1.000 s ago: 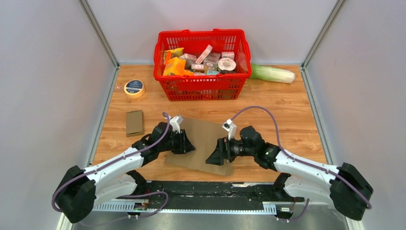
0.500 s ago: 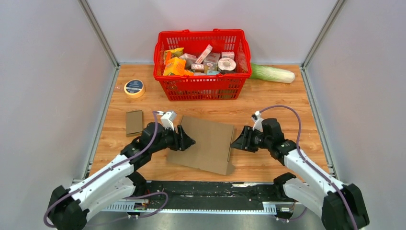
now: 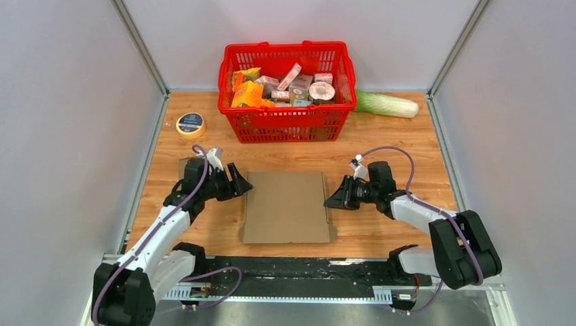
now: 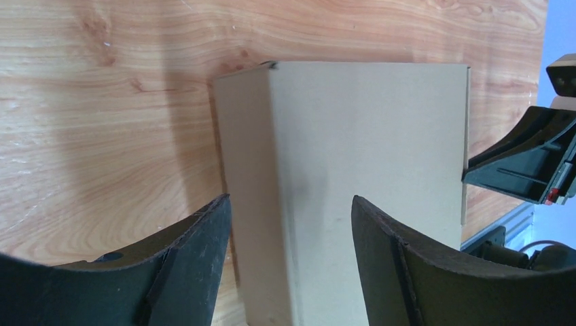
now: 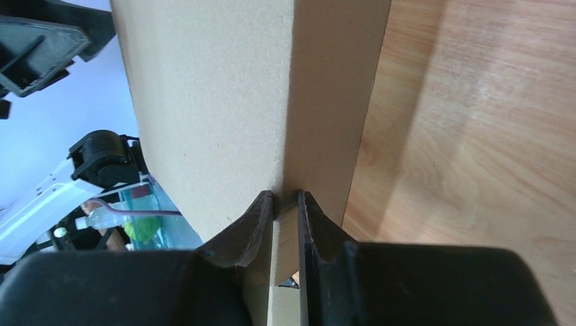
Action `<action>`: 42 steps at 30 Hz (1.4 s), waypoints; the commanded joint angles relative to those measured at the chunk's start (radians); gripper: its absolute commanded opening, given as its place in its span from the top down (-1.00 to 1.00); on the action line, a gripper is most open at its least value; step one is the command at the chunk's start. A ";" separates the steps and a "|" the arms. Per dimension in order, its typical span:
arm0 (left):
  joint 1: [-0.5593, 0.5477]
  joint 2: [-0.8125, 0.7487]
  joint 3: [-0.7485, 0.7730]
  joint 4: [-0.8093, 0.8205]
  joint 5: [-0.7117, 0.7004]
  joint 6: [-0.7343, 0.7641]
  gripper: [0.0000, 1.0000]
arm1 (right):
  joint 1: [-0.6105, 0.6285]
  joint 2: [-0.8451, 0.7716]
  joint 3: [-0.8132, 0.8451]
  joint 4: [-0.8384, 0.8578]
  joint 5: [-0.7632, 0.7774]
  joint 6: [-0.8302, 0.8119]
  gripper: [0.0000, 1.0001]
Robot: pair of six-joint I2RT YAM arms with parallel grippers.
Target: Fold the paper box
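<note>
So the partly folded paper box (image 3: 286, 207) was lying on the table (image 3: 380, 146), right between my two claws. My right gripper (image 3: 334, 202) was pinched nearly shut on its right edge, I'd guess to anchor it. My left gripper (image 3: 242, 183) hung wide open just off the left edge, holding nothing, probably lined up to grab that side.

Left claw (image 3: 243, 185) gapes wide just left of the paper box (image 3: 285, 204), apart from it; right claw (image 3: 331, 202) pinches the box's right edge, both arms low
</note>
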 commanded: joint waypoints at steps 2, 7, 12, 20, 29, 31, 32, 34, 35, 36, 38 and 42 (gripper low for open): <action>0.023 0.065 -0.008 0.075 0.108 0.022 -0.48 | -0.100 0.046 -0.085 0.046 0.012 -0.044 0.63; 0.023 -0.014 -0.123 0.239 0.217 -0.071 -0.49 | -0.138 0.071 -0.092 0.079 -0.035 -0.033 0.64; 0.023 -0.031 -0.188 0.336 0.300 -0.151 -0.50 | -0.140 0.103 -0.070 0.066 -0.029 -0.057 0.63; 0.022 -0.112 -0.215 0.253 0.262 -0.175 -0.52 | -0.142 0.149 -0.058 0.052 -0.005 -0.053 0.69; 0.023 -0.160 -0.200 0.183 0.277 -0.237 -0.53 | -0.142 0.169 -0.047 0.040 0.008 -0.056 0.69; 0.022 -0.221 -0.203 0.151 0.256 -0.232 -0.54 | -0.142 0.169 -0.049 0.038 0.004 -0.057 0.69; 0.023 -0.243 -0.205 0.141 0.251 -0.232 -0.54 | -0.142 0.168 -0.049 0.039 0.003 -0.056 0.69; 0.023 -0.282 -0.202 0.118 0.240 -0.235 -0.54 | -0.142 0.168 -0.047 0.039 0.001 -0.057 0.69; 0.023 -0.284 -0.191 0.097 0.237 -0.226 -0.54 | -0.142 0.168 -0.049 0.039 0.000 -0.059 0.69; 0.023 -0.284 -0.171 0.059 0.242 -0.217 -0.54 | -0.145 0.166 -0.049 0.041 -0.003 -0.059 0.69; 0.023 -0.257 -0.166 0.054 0.263 -0.222 -0.55 | -0.142 0.163 -0.050 0.047 -0.009 -0.062 0.69; 0.023 -0.195 -0.145 -0.001 0.285 -0.205 -0.56 | -0.142 0.157 -0.052 0.047 -0.012 -0.064 0.69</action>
